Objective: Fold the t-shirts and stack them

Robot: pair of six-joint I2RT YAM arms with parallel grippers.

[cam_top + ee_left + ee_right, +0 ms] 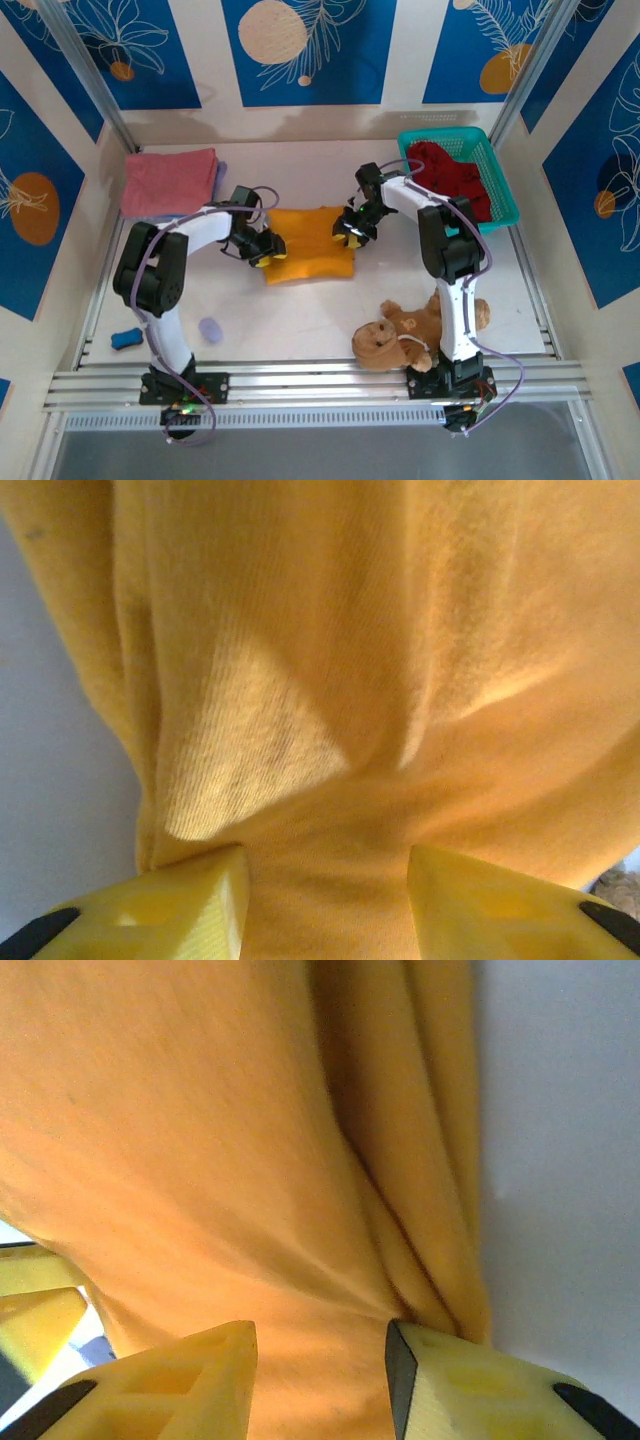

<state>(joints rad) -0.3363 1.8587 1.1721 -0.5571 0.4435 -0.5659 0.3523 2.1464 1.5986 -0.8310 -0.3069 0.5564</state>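
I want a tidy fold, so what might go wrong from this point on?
The mustard-orange t-shirt is bunched inside the left claw and right claw; if cloth snags as they pull away, the fold may drag open. Wrinkles there could leave it stacking crooked on the salmon-pink t-shirt.

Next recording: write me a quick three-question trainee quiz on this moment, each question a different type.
1. Fill in: the teddy bear lies beside the ___ arm's base.
2. True or false: the dark red t-shirt lies in the teal basket.
3. What lies between the jaws of the left gripper and the right gripper? A) teddy bear B) mustard-orange t-shirt C) dark red t-shirt

Key: 1 right; 2 true; 3 B.
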